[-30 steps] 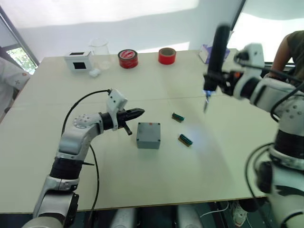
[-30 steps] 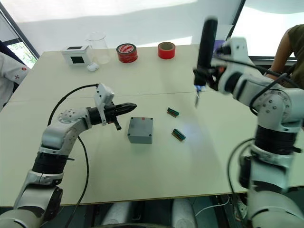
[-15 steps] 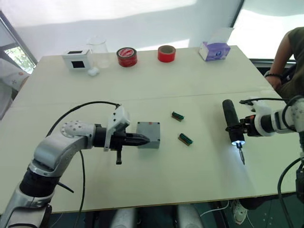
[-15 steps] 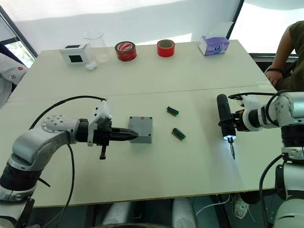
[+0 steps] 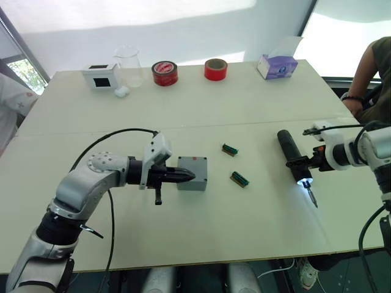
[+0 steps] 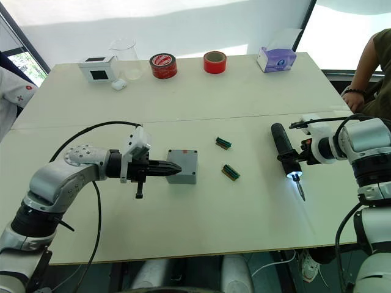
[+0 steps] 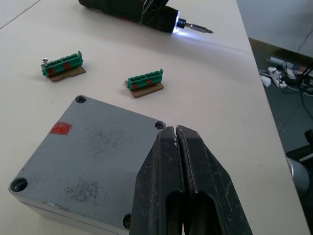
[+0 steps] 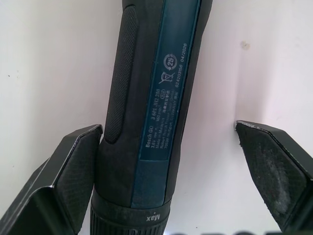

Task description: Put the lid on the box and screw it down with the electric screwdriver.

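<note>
The grey box (image 6: 183, 177) stands mid-table with the lid (image 7: 93, 156) on top, its corner holes and a small red mark showing. My left gripper (image 7: 175, 131) is shut with nothing in it, its tips reaching in over the lid from the box's left side. To the right, the black electric screwdriver (image 5: 290, 152) lies on the table, its tip lit and its bit pointing toward the front edge. My right gripper (image 8: 171, 137) is open, with one finger on each side of the screwdriver's body.
Two green terminal blocks (image 5: 229, 149) (image 5: 239, 179) lie between box and screwdriver. Along the back stand a white box with a black window (image 5: 99, 77), a clear beaker (image 5: 128, 64), two red tape rolls (image 5: 164, 74) (image 5: 214, 70) and a tissue box (image 5: 277, 66). A person (image 5: 379, 67) is at the right edge.
My right arm brought the screwdriver down from upright in the air to lie on the table, and its fingers now stand apart. My left gripper moved from behind the box to over its lid.
</note>
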Robot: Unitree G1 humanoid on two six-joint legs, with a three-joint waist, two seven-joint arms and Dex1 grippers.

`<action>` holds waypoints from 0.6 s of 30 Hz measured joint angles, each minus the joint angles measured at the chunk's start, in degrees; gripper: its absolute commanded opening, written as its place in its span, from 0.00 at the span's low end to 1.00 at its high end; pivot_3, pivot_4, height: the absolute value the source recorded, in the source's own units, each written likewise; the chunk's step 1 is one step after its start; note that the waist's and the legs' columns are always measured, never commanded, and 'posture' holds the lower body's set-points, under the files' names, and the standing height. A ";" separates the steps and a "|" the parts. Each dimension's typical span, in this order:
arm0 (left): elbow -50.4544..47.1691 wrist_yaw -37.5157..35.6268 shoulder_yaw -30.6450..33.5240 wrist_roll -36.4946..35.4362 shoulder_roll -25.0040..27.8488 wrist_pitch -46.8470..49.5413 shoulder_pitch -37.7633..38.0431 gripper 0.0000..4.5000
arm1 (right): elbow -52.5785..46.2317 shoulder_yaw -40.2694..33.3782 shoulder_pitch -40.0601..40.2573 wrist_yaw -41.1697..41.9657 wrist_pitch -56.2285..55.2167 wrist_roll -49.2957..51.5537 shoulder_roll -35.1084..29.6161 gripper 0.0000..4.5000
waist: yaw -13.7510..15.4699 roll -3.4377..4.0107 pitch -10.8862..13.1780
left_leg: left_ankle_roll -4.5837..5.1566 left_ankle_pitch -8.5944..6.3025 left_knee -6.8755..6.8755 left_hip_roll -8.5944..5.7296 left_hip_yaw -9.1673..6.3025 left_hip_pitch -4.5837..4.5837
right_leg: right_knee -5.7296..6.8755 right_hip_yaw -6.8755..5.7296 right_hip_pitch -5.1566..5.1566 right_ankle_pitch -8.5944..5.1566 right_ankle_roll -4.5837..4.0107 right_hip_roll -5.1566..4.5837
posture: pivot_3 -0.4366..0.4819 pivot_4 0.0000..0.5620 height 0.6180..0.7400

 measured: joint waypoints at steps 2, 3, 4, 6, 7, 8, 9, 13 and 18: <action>2.10 -0.27 1.46 0.28 2.15 -0.52 0.04 0.00 | -3.57 -0.52 0.12 1.14 -4.62 -1.22 -0.44 0.98 | -0.18 0.08 0.06 | -0.07 0.04 -0.01 0.00 0.01 -0.03 | 0.06 0.01 -0.12 0.00 0.00 0.00 | 0.48 0.27 1.00; 3.39 0.01 2.64 0.48 3.01 -0.84 -0.04 0.00 | -5.92 -1.37 0.10 1.86 -5.89 -1.15 -0.95 0.98 | -0.26 0.15 0.11 | -0.08 0.05 -0.02 0.02 0.01 -0.01 | 0.07 0.01 -0.14 -0.01 0.02 0.01 | 0.48 0.27 1.00; 5.86 0.49 5.02 0.94 4.47 -1.26 -0.02 0.00 | -11.27 -4.15 -0.04 2.75 -7.89 -0.24 -1.21 0.98 | -0.56 0.29 0.30 | -0.13 0.07 -0.08 0.06 0.04 -0.05 | 0.10 0.03 -0.28 0.00 0.02 0.03 | 0.48 0.27 1.00; 9.40 1.89 8.66 2.05 6.44 -2.17 -0.06 0.00 | -22.59 -9.83 1.87 4.18 -13.13 1.69 -1.26 0.98 | -0.53 0.25 0.28 | -0.16 0.09 -0.21 0.15 -0.03 -0.04 | 0.08 0.00 -0.30 -0.02 0.02 0.17 | 0.48 0.27 1.00; 10.06 2.39 9.72 3.15 7.52 -3.08 0.82 0.00 | -32.85 -12.78 6.91 5.86 -18.42 2.85 -1.14 0.98 | -0.34 0.12 0.20 | -0.18 0.09 -0.26 0.23 -0.17 -0.03 | 0.06 -0.05 -0.24 -0.10 -0.01 0.30 | 0.48 0.27 1.00; 10.49 2.62 9.54 4.36 7.95 -3.64 1.77 0.00 | -41.59 -12.92 10.94 7.68 -21.19 4.65 -0.45 0.98 | -0.14 -0.04 0.10 | -0.23 0.11 -0.30 0.26 -0.27 0.12 | 0.07 -0.09 -0.01 -0.14 -0.03 0.36 | 0.48 0.27 1.00; 10.48 2.60 8.78 5.22 7.88 -4.18 2.23 0.00 | -45.82 -12.14 13.71 8.39 -21.77 5.82 0.50 0.98 | 0.02 -0.17 0.03 | -0.22 0.10 -0.32 0.26 -0.30 0.14 | 0.04 -0.11 0.06 -0.14 -0.04 0.35 | 0.48 0.27 1.00; 10.54 2.49 4.27 7.67 6.02 -5.66 4.26 0.00 | -53.20 -5.65 23.44 8.42 -18.28 9.61 5.04 0.98 | 1.27 -0.24 0.45 | 0.05 -0.01 0.32 -0.20 -0.13 -0.18 | -0.02 0.11 -0.04 0.30 0.13 -0.12 | 0.48 0.27 1.00; 10.62 3.11 2.50 10.35 4.85 -7.79 4.25 0.00 | -54.79 -2.47 23.25 5.10 -19.80 7.66 10.93 0.98 | 1.32 -0.36 0.40 | 0.15 -0.10 0.70 -0.11 -0.28 -0.02 | 0.03 0.00 0.28 0.30 0.13 -0.03 | 0.48 0.27 1.00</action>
